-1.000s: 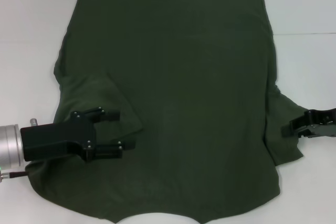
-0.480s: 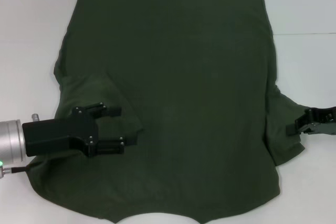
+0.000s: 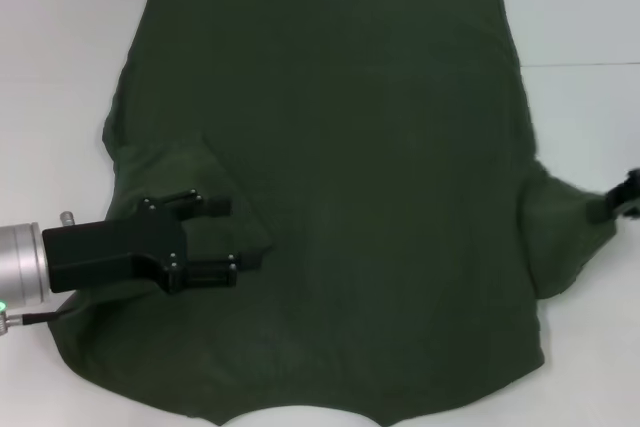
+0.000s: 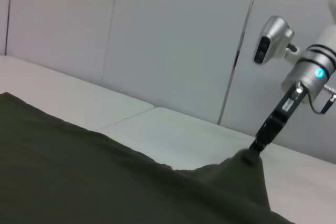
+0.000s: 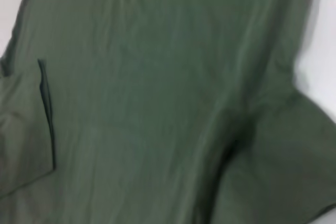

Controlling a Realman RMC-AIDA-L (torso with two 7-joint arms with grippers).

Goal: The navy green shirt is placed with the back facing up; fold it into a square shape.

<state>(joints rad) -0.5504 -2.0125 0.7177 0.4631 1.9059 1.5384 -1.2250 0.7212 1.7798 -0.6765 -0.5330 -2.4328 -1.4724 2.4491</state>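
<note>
**Olive cotton, sleeves being worked**

Olive shirt (image 3: 340, 177) is lying back-up, spread across the white table (image 3: 60, 47); soft, limp, best gripped at sleeve hems. Left gripper (image 3: 220, 237) is hovering, fingers apart, over the folded sleeve (image 3: 190, 182). Right gripper (image 4: 257, 142) is pinching the opposite sleeve (image 3: 565, 232).

One olive green shirt (image 3: 350, 197), spread flat on one white table (image 3: 60, 67). Two sleeves: one folded in at 8 o'clock, one drawn out at 3 o'clock. Two grippers: left gripper (image 3: 222, 237) at 8 o'clock, two fingers showing; right gripper (image 3: 622, 199) at 3 o'clock, pinching sleeve edge.
</note>
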